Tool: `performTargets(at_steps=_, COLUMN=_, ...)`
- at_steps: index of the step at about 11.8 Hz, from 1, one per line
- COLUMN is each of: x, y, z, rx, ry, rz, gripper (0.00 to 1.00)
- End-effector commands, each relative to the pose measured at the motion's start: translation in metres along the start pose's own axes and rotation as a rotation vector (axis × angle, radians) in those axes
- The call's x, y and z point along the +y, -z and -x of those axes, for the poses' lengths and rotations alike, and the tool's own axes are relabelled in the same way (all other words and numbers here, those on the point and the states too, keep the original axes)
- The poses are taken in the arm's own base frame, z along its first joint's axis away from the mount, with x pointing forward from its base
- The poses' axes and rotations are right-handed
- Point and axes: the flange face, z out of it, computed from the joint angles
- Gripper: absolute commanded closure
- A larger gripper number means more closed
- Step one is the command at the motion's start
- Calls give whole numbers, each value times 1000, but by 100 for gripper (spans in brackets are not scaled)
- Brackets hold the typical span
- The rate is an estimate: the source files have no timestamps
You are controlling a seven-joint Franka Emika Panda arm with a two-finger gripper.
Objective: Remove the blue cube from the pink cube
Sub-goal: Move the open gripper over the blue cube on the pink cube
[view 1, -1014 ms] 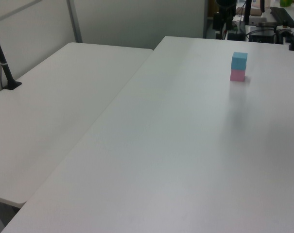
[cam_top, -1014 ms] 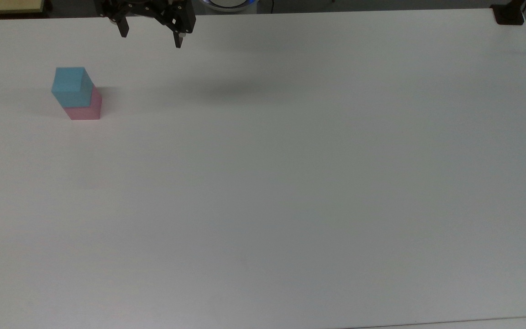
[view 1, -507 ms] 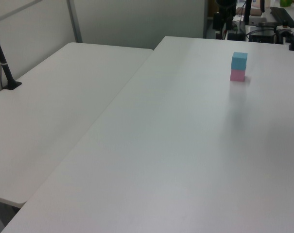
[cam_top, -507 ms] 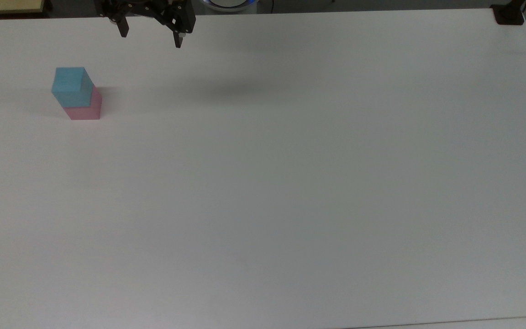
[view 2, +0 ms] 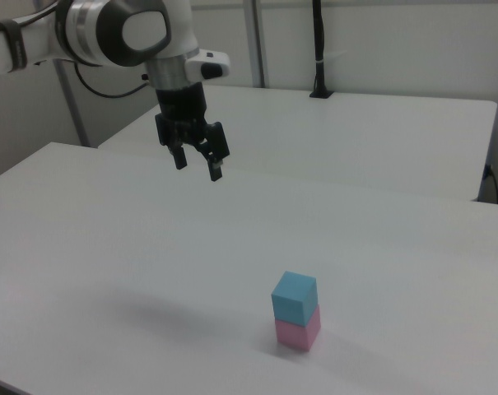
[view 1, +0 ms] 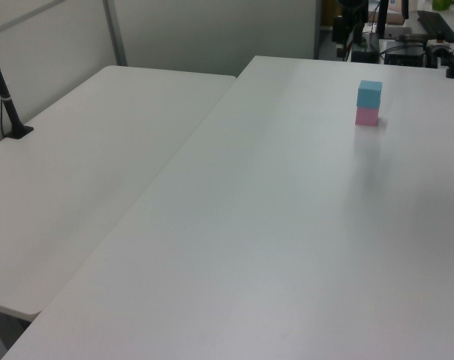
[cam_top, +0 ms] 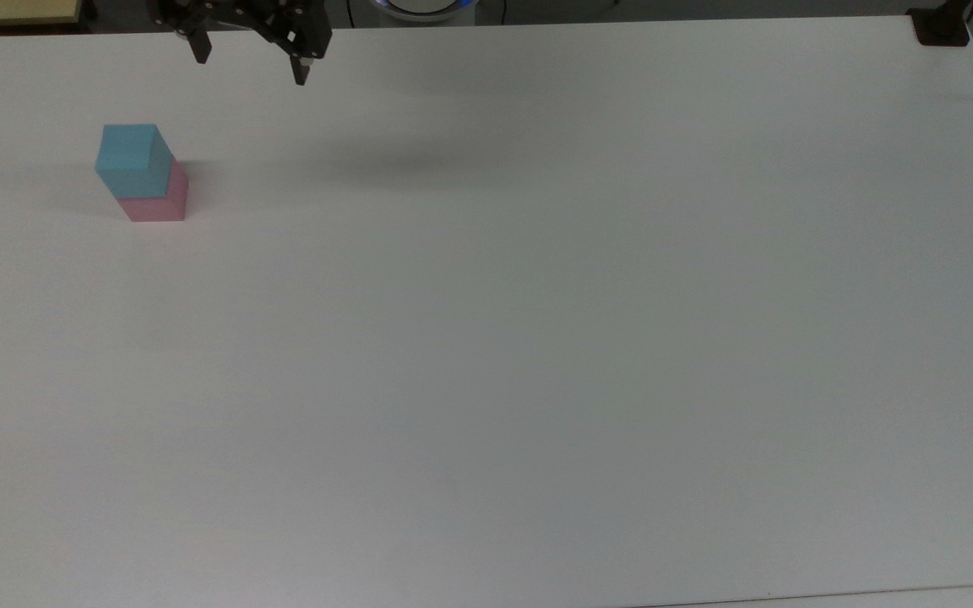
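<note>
The sky-blue cube [cam_top: 133, 159] sits stacked on the pale pink cube [cam_top: 158, 198] near the top view's left side; the same blue cube [view 2: 294, 297] on the pink cube [view 2: 299, 331] shows in the right view, and the blue cube [view 1: 369, 93] over the pink cube [view 1: 367, 115] in the left view. My gripper [cam_top: 250, 63] hangs open high above the table, to the right of and behind the stack in the top view. In the right view the gripper [view 2: 198, 167] is up and to the left of the cubes, holding nothing.
The white table [cam_top: 537, 338] stretches wide to the right of the stack. A second white table [view 1: 84, 172] adjoins it, with a black post [view 1: 5, 97] standing on it. A black clamp [cam_top: 941, 25] sits at the top view's far right corner.
The gripper has shifted left in the top view, toward the stack's side, still open. The cubes have not moved.
</note>
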Motion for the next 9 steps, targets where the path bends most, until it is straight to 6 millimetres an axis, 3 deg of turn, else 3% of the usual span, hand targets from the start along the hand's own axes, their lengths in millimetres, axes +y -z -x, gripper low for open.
performTargets(at_steps=1, x=59, y=-6, z=5, rx=-13, ry=83, rz=-4, gripper=0)
performTargets(at_steps=5, x=161, y=-54, z=1, rx=-63, ry=182, rz=-1, gripper=0)
performTargets(at_steps=7, x=190, y=-101, z=-8, rx=-99, ry=176, rz=52, gripper=0)
performTargets(at_steps=9, x=199, y=-149, z=-17, rx=-119, ry=183, rz=54, gripper=0)
